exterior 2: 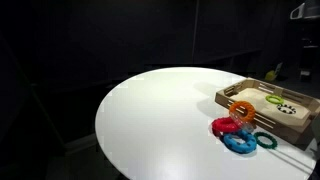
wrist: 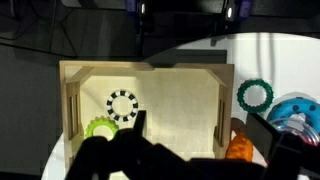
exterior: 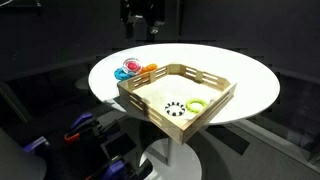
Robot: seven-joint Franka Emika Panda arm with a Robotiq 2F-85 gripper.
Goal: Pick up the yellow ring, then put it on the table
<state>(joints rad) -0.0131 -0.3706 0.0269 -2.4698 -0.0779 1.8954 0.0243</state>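
The yellow ring (wrist: 100,128) lies flat inside the wooden tray, next to a black-and-white dotted ring (wrist: 122,104). It shows in both exterior views (exterior: 197,105) (exterior 2: 272,99). The tray stands on the round white table (exterior: 250,80) (exterior 2: 160,110). My gripper (wrist: 200,135) is open and empty, high above the tray, its dark fingers framing the tray's right wall in the wrist view. In an exterior view it hangs above the table's far edge (exterior: 140,22). It touches nothing.
The wooden slatted tray (exterior: 150,100) (wrist: 70,100) sits at one table edge. Beside it on the table lie an orange ring (wrist: 240,148), a teal ring (wrist: 254,96), a blue ring (wrist: 292,108) and a red ring (exterior 2: 225,126). The surroundings are dark.
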